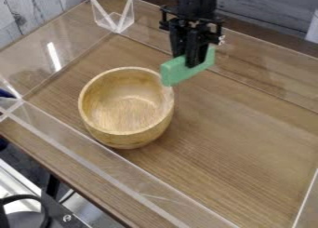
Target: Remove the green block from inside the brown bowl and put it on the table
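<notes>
Holding the green block (184, 70) tight in the closed gripper (196, 57), long axis slanting down-left below the fingers, above the table (236, 129); brown bowl (126, 105) lower-left, empty.

The small flat green rectangular block (183, 70) hangs between the black gripper's fingers (195, 55), above the brown wood-grain table (236, 129); the round light-brown wooden bowl (125, 105) sits below-left of them.

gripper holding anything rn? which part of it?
Yes: the black gripper is shut on the flat bright-green block, pinching its middle; the lower end hangs free.
</notes>
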Robot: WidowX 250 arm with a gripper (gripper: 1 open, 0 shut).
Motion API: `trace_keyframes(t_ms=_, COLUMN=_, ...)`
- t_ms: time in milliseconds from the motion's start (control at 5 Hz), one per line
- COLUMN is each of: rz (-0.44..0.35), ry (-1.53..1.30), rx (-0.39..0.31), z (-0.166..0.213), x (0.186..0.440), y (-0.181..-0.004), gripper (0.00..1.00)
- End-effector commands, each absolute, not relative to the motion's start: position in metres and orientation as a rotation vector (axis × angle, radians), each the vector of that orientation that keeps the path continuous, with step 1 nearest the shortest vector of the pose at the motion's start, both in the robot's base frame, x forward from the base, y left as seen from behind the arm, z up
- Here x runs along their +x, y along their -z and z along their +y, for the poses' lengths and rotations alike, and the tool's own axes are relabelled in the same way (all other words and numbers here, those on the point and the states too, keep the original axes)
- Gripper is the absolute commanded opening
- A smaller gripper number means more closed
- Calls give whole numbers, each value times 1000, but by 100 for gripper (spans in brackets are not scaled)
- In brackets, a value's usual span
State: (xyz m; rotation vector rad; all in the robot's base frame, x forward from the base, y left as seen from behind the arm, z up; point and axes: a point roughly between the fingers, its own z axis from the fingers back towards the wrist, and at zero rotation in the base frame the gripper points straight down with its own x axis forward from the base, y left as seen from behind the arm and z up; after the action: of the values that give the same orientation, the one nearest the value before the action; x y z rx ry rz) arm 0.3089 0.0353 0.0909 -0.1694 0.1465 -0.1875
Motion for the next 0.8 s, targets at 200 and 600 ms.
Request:
trace_keyframes(t_ms=200, rz=90, ry=215, rx=-86, z=50, x=302, y=-102, gripper=0)
trace_keyframes(t_ms=600, rz=141, ry=253, rx=-41, z=23, x=286, y=-76, gripper=0)
